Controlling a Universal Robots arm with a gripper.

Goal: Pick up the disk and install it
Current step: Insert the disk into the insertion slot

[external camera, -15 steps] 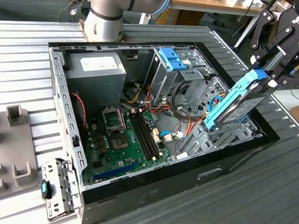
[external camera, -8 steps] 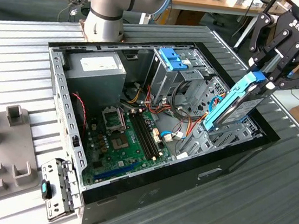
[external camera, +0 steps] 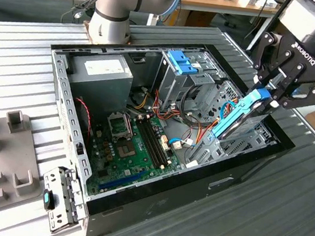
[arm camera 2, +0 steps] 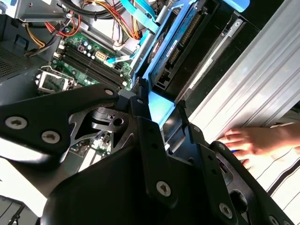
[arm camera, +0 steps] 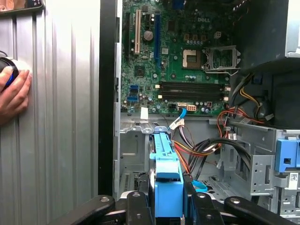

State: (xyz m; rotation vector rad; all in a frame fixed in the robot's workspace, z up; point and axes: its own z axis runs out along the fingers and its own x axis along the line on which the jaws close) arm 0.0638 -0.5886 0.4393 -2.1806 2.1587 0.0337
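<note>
Open computer case on a ribbed table, gripper holding the disk.
At the exterior view's right, the gripper clamps the disk's blue carrier, the disk tilted above the drive bay; a person's hand rests on the table.

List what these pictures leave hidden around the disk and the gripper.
- Exterior view: the lower end of the disk is lost among the metal of the drive bay, so whether it is seated cannot be told.
- First wrist view: the disk's held end is covered by the gripper clamping it.
- First wrist view: a person's hand is cut off by the picture's edge.
</note>
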